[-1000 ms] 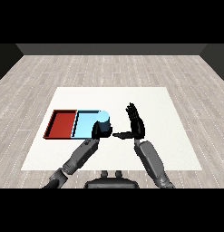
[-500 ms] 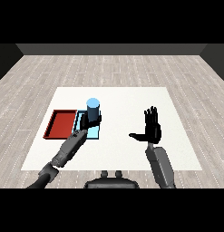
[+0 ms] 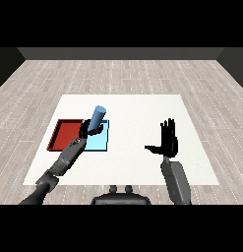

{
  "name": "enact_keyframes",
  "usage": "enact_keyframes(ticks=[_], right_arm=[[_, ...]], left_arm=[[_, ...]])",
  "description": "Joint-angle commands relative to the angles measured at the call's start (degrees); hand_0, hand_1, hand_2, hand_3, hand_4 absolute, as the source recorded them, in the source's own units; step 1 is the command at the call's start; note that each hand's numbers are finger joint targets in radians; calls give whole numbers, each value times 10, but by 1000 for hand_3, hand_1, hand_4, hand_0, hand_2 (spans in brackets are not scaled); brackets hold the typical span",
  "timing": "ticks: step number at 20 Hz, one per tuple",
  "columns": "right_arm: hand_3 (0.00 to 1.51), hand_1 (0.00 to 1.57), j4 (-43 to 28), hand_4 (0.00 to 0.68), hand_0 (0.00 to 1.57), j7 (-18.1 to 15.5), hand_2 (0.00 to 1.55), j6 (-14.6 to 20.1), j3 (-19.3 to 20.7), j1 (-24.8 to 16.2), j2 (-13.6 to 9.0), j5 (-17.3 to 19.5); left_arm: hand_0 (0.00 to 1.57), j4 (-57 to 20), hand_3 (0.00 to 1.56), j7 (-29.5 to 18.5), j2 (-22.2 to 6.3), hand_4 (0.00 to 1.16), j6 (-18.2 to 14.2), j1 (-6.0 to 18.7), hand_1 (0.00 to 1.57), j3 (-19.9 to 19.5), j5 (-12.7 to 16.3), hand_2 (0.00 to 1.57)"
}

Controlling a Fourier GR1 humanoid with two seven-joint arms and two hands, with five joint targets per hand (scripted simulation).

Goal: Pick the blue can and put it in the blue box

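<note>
Fingers (image 3: 88, 129) of left hand (image 3: 86, 130) hide blue can (image 3: 98, 118) base, blue tray (image 3: 99, 141) partly covered

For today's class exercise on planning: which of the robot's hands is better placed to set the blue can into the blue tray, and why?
The left hand: it is curled round the tilted blue can over the blue tray. The right hand is open, holding nothing, far off.

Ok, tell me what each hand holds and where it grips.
Left hand curls round the blue can's lower end. Right hand is open, holding nothing.
</note>
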State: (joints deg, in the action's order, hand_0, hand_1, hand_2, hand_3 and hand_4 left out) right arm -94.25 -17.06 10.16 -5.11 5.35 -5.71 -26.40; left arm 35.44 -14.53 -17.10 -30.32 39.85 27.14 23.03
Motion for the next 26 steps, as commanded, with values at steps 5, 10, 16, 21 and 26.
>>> enact_keyframes(ticks=[5,10,16,21,26], right_arm=[[0,0,29,0,0,-20,0,-9,6,-4,11,-1],[0,0,92,0,0,-28,0,-20,31,34,8,-6],[0,0,61,0,0,-28,0,-2,7,1,25,16],[0,0,87,0,0,-42,0,-32,45,20,11,-9],[0,0,86,0,0,-22,0,-45,48,31,-3,-8]], left_arm=[[732,-208,480,140,53,914,-12,41,732,34,-48,686],[899,-299,577,165,82,848,-8,87,899,0,-42,821],[1170,-328,0,119,67,686,21,76,1170,-60,-7,1021],[0,-353,0,117,52,0,47,78,0,-40,-38,0],[0,-344,0,122,88,0,-3,94,0,-47,-49,0]])
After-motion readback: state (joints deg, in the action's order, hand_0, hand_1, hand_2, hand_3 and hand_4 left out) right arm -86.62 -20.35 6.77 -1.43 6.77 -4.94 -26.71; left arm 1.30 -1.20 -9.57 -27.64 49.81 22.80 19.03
